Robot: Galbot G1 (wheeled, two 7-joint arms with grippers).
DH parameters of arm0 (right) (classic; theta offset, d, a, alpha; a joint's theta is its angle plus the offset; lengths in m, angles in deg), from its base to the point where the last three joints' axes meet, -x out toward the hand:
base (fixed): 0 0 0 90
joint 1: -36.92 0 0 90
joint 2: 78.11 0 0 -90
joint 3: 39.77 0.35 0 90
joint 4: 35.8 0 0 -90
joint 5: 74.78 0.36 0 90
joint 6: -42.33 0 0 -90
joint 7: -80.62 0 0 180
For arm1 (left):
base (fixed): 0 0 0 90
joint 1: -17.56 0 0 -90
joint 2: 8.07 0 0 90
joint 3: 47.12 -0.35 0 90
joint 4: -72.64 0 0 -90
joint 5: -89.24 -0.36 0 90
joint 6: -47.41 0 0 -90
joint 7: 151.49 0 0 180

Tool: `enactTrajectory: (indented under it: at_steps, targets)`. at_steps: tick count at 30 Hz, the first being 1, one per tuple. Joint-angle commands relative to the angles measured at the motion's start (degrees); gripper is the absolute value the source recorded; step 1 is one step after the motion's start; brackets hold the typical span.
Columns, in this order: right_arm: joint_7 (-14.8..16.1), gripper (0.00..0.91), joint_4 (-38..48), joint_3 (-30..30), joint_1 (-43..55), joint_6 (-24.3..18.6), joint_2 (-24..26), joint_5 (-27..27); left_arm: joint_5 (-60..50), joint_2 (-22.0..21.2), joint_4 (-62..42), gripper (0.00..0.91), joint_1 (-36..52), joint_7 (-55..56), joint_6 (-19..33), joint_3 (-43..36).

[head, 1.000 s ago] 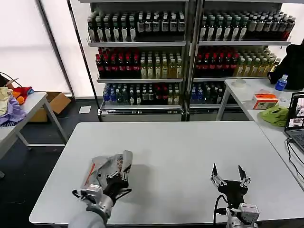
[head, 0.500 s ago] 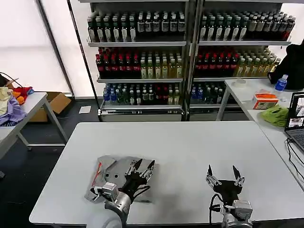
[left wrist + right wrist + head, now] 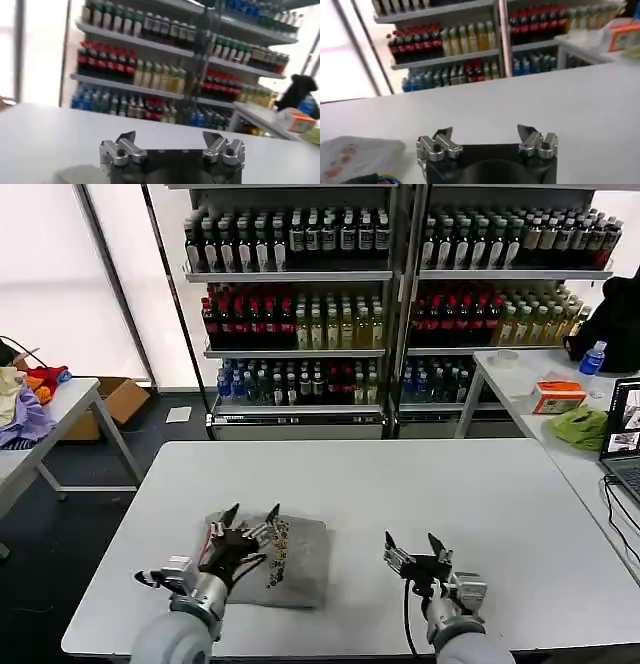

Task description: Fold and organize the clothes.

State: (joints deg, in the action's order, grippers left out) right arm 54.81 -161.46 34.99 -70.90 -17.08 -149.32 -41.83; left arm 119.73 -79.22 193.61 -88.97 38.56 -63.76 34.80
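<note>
One of the clothes, a folded grey shirt, lies flat on the white table near its front left, with its multicoloured print facing up. My left gripper hovers open over the shirt's left part and holds nothing. In the left wrist view the left gripper has its jaws spread wide above bare table. My right gripper is open and empty, a short way to the right of the shirt. The right wrist view shows the right gripper open, with the shirt off to one side.
Shelves of bottles stand behind the table. A side table at the left holds lilac, yellow and orange fabrics. The table at the right carries a lime-green cloth, an orange box and a laptop.
The shirt, raised in a fold at my left gripper a second ago, now lies flat and folded. My left gripper has opened and shifted. My right gripper has moved left toward the shirt.
</note>
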Motion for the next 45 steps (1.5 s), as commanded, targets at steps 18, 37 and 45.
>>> enactTrajectory:
  at_steps: [18,37,45]
  targets:
    - [-5.3,0.907,13.0,-17.4,13.9,2.5,-6.2,5.8,-2.9,1.3,2.2,0.907,-7.8,0.8,0.9,14.1]
    - [-3.0,0.574,18.8,-20.3,17.2,2.6,-7.8,5.6,-3.6,-0.1,1.2,0.907,-8.1,0.7,0.3,13.2]
    - [-3.3,0.0,18.8,-21.0,16.9,2.6,-7.7,5.4,-3.6,-0.9,1.7,0.907,-8.4,1.0,0.0,13.3]
